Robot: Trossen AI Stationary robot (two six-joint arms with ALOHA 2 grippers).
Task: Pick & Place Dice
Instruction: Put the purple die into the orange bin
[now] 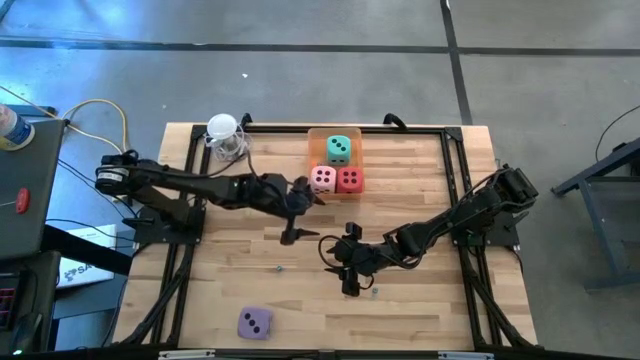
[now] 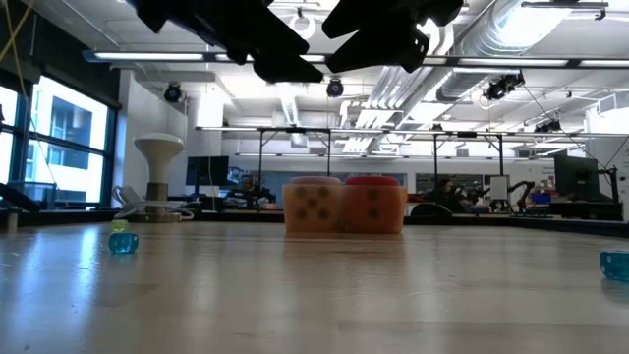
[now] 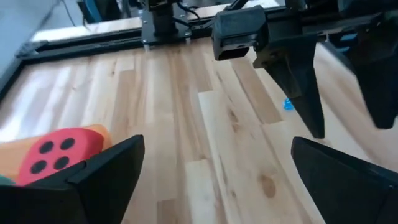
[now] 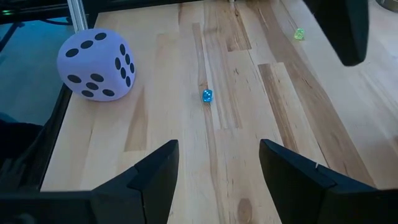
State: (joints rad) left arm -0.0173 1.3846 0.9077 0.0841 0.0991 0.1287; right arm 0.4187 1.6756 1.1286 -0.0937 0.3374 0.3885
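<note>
My left end effector [image 1: 300, 195] stands with fingers wide apart, holding nothing, on the near side of the pink die [image 1: 323, 179]. The pink, red [image 1: 349, 180] and green [image 1: 339, 149] dice sit in the orange tray [image 1: 316, 138] at the far side. The purple die [image 1: 254, 322] rests alone at the near left of the wooden tabletop [image 1: 420, 300]. My right end effector [image 1: 347, 262] hangs half apart, empty. The purple die looks soft and light: grip opposite flat faces.
</note>
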